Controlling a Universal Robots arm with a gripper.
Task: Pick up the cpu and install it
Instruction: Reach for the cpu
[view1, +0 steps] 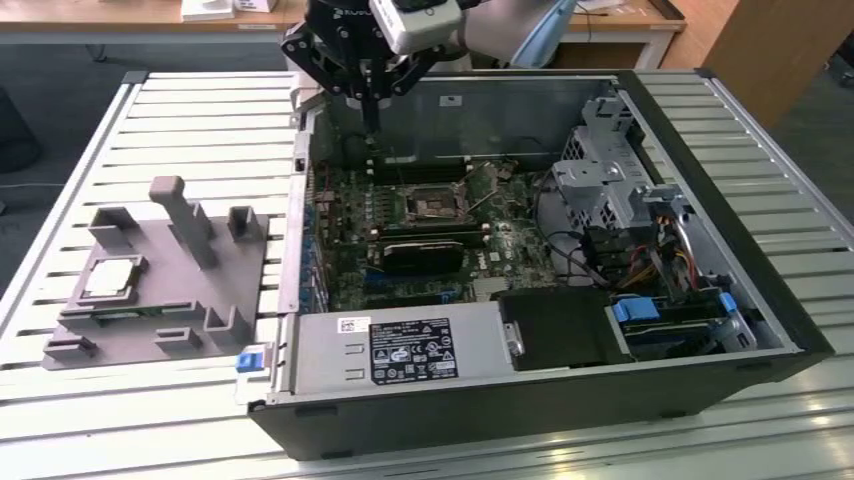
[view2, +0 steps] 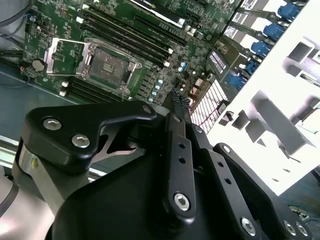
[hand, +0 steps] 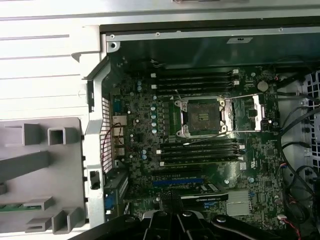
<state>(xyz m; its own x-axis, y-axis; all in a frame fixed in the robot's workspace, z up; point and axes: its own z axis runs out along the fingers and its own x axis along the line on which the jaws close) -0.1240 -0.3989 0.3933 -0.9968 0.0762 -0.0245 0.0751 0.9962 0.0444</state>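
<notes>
Gripper (view1: 371, 115) hangs above rear of open computer case (view1: 507, 110), fingers pressed together, holding nothing. Cpu (view1: 112, 279) lies flat in grey fixture (view1: 187, 225) outside case, at exterior view's left, well apart from gripper. Motherboard socket (hand: 202, 116) bare, load frame (hand: 255, 112) swung open, likely to receive chip. Case side wall and fixture's upright posts stand between cpu and socket.

The cpu (view1: 111, 278) lies on the grey fixture (view1: 180, 298), well apart from the gripper (view1: 372, 126) above the computer case (view1: 534, 410).
</notes>
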